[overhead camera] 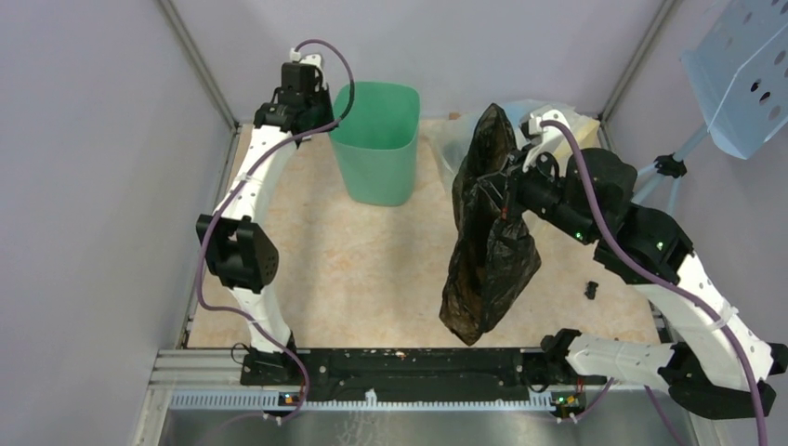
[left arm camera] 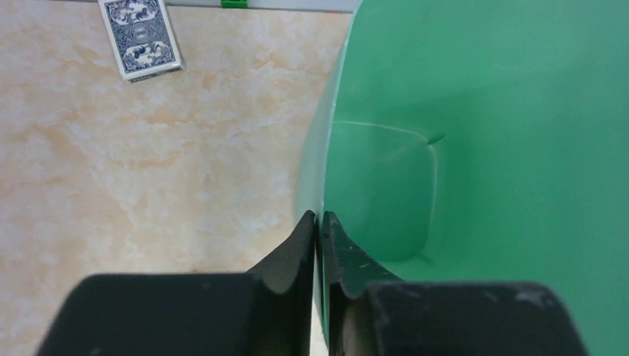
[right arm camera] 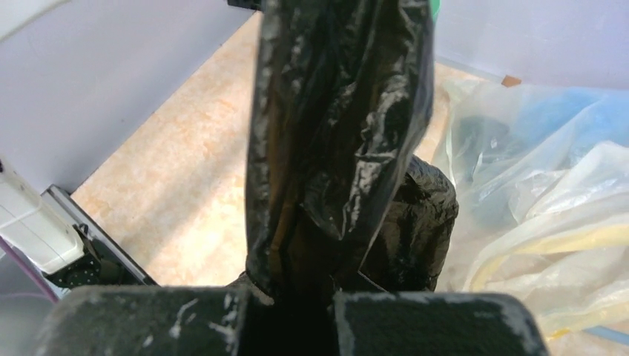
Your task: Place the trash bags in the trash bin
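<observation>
The mint-green trash bin (overhead camera: 376,139) stands upright at the back of the table, left of centre. My left gripper (overhead camera: 327,119) is at the bin's left rim. In the left wrist view, this gripper (left arm camera: 319,216) is shut on the thin green wall of the bin (left arm camera: 482,148), one finger outside and one inside. The black, glossy trash bag (overhead camera: 488,242) hangs in the air right of the bin, its lower end near the table's front. My right gripper (overhead camera: 509,181) holds it partway up. In the right wrist view, that gripper (right arm camera: 304,285) is shut on the bunched bag (right arm camera: 334,126).
Clear and yellowish plastic bags (right arm camera: 549,208) lie piled at the back right corner (overhead camera: 558,116). A blue playing-card box (left arm camera: 141,37) lies on the table left of the bin. A small black piece (overhead camera: 591,290) sits on the table's right side. Walls close in the left, the back and the right.
</observation>
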